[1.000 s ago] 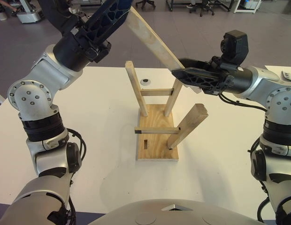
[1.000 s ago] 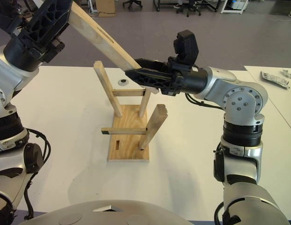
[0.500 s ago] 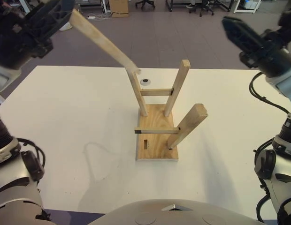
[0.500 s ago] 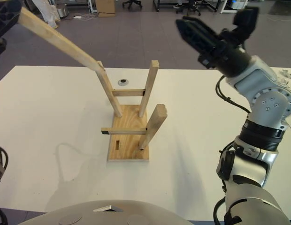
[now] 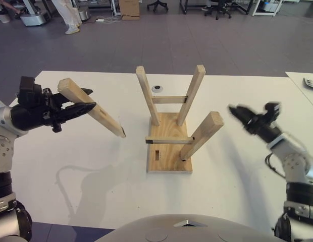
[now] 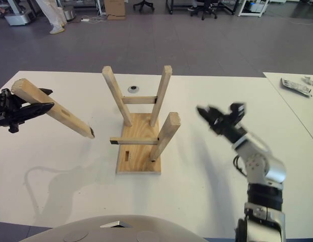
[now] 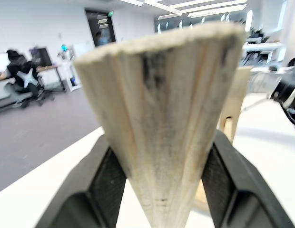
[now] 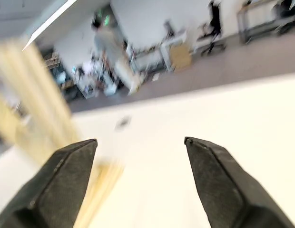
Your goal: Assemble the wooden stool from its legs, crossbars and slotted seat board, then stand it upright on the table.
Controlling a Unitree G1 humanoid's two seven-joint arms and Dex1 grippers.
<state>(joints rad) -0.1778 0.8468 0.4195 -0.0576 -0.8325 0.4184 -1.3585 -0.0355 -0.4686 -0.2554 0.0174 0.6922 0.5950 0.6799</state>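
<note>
while the seat board (image 5: pixel 169 164) lies flat at the middle of the white table (image 5: pixel 70 166), the action sits out at its 9 o'clock: the left gripper (image 5: pixel 91 99) is clamped on a loose leg (image 5: pixel 108 122), and the wrist view shows its black fingers (image 7: pixel 107 185) pressed tight against both sides of the wood. that leg hangs in the air above the table, its free end slanting down toward 3 o'clock, pointing at the board but well apart from it.

on the board, two legs (image 5: pixel 146 96) stand up from the 12 o'clock end, splaying a little apart at their tops, with a crossbar (image 5: pixel 169 99) joining them. a third leg (image 5: pixel 202 135) rises from the corner at about 5 o'clock, tilted, its top leaning out toward 2 o'clock. a second crossbar (image 5: pixel 164 140) runs from it toward 9 o'clock, and its far end hangs free over the board's edge. just at 6 o'clock of that free end, a slot (image 5: pixel 156 155) in the board is open.

over at 3 o'clock of the board, the right gripper (image 5: pixel 250 113) is raised above the table, blurred, fingers (image 8: pixel 62 180) spread wide apart and holding nothing.

a small round fitting (image 5: pixel 156 88) sits in the tabletop at 12 o'clock, just beyond the two standing legs.
</note>
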